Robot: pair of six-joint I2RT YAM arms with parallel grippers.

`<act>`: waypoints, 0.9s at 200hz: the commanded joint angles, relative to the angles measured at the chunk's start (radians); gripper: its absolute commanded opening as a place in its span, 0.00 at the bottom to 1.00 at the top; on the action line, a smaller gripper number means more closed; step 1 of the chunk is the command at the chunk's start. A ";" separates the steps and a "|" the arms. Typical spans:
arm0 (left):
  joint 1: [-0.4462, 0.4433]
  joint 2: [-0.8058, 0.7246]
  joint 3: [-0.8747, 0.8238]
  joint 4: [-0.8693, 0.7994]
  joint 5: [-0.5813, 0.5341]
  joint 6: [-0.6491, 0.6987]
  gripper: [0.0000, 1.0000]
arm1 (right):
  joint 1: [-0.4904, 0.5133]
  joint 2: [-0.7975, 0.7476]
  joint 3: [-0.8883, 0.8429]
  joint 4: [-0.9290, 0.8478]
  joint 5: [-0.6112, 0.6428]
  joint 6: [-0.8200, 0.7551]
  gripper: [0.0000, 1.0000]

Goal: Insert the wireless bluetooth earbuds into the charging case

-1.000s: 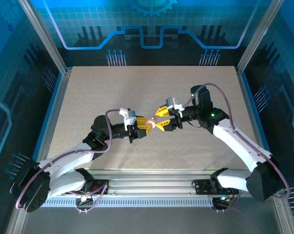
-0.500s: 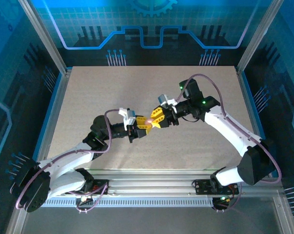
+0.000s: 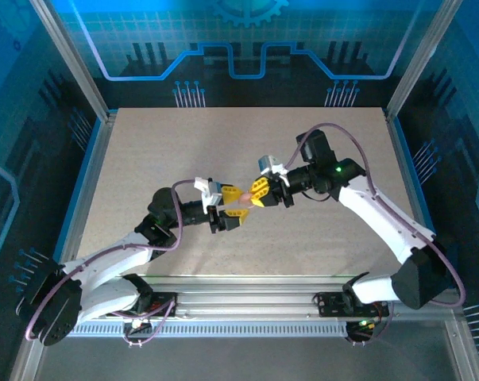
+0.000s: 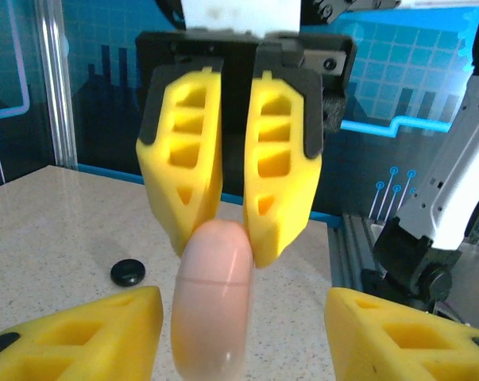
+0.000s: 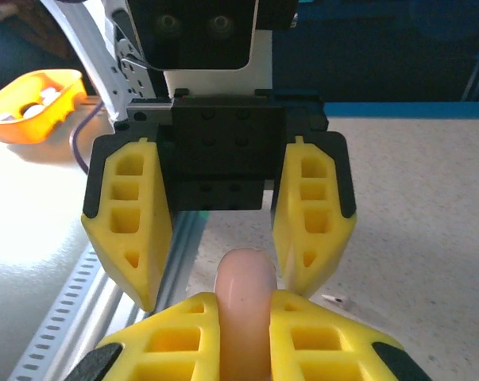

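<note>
The pale pink charging case (image 5: 245, 278) hangs on edge above the table middle, and my right gripper (image 5: 245, 325) is shut on it. In the left wrist view the case (image 4: 215, 302) is pinched at its far rim by the right gripper (image 4: 233, 242). My left gripper (image 4: 241, 337) stands open, its fingers (image 4: 104, 333) apart from the case on both sides. From above, the left gripper (image 3: 237, 203) and right gripper (image 3: 257, 193) meet tip to tip. A black earbud piece (image 4: 128, 272) and a tiny whitish earbud piece (image 5: 334, 301) lie on the table.
The speckled beige table (image 3: 223, 143) stretches behind and beside both arms. An orange dish (image 5: 28, 103) with small white pieces sits far off at the upper left of the right wrist view. A metal rail (image 3: 247, 286) runs along the near edge.
The right arm's jaws closed on the case. The left gripper, which held the case before, has opened and let go.
</note>
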 commanded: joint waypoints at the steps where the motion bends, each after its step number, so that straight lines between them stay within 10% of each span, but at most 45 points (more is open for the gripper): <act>1: 0.002 -0.025 0.006 -0.088 0.007 0.104 0.57 | 0.009 -0.058 -0.006 -0.020 0.104 0.005 0.09; 180: -0.028 -0.064 0.037 -0.295 0.076 0.364 0.54 | 0.172 -0.031 0.087 -0.245 0.218 -0.216 0.09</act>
